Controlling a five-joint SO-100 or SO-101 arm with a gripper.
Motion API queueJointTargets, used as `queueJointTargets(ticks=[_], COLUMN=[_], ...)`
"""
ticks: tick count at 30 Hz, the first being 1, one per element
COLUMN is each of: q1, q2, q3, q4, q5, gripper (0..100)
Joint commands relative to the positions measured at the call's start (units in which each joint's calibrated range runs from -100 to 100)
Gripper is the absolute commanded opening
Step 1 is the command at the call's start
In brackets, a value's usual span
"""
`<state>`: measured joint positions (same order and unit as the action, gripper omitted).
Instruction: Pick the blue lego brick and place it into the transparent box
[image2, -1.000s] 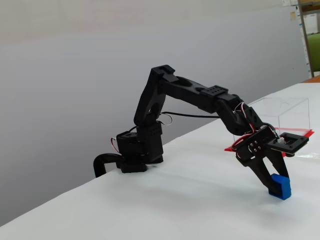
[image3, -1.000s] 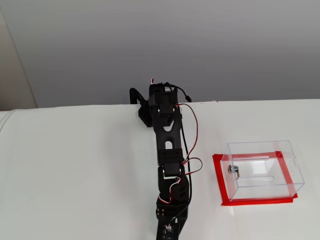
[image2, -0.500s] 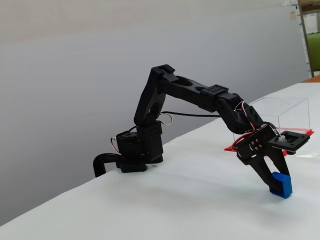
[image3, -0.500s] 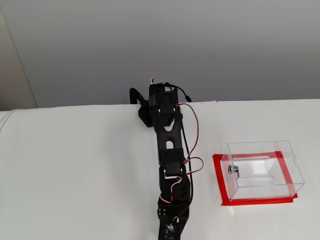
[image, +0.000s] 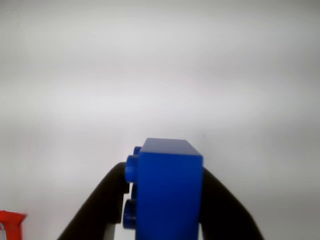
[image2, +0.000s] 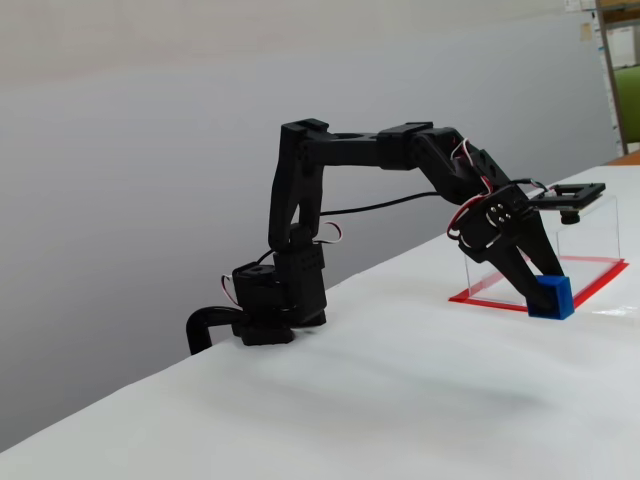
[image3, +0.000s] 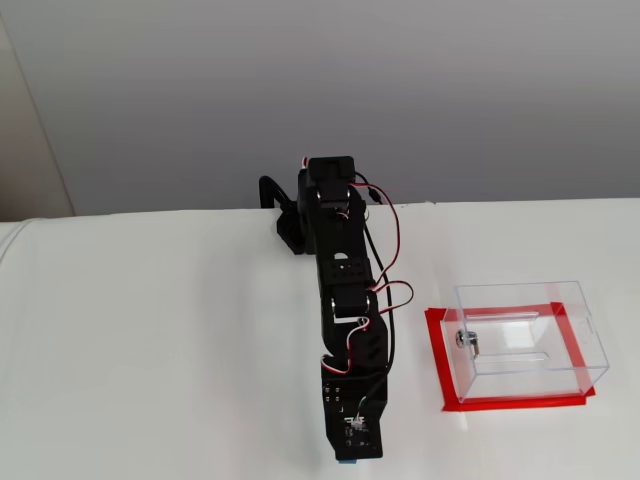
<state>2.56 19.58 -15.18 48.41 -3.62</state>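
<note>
1. Wrist view: the small bright blue plastic lego brick (image: 167, 192) is seen clamped between the two black fingers (image: 102, 200) of the gripper (image: 165, 210), studs facing left.
2. A red corner (image: 10, 222) is visible at the lower left edge of the wrist view; the rest is plain white table (image: 160, 75).
3. Fixed view from the side: the black five-joint arm (image2: 350, 150) is stretched out to the right, gripper (image2: 545, 285) angled downward, closed on the brick (image2: 551, 298).
4. The brick is held clear of the white table (image2: 350, 400); a faint shadow is seen on the surface below and to the left of it.
5. In that view the brick overlaps the near edge of the clear plastic rectangular box with the red-edged base (image2: 590, 240); whether it is over the box or in front of it cannot be told from that angle.
6. Fixed view from above: the arm (image3: 345, 300) is extended toward the bottom edge, and the transparent box (image3: 525, 340) is seen well to the right of the gripper (image3: 355, 455), apart from it.
7. A small silver metal cylinder (image3: 464, 339) is seen inside the box, near its left wall.
8. Only a sliver of blue (image3: 350, 461) is visible under the gripper tip there.
</note>
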Motion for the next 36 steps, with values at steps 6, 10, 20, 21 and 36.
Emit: queueJointTargets(ticks=[6, 10, 20, 21, 36], q1=[-1.2, -1.9, -7.8, -8.8, -34.3], q2=[-13.0, -17.7, -27.8, -28.4, -34.6], q3=[-3.0, -3.0, -3.0, -3.0, 9.4], q4=[6.2, 9.6, 13.0, 13.0, 8.3], q5=[0.4, 0.4, 0.4, 0.4, 0.3], gripper=[2, 2, 2, 2, 2])
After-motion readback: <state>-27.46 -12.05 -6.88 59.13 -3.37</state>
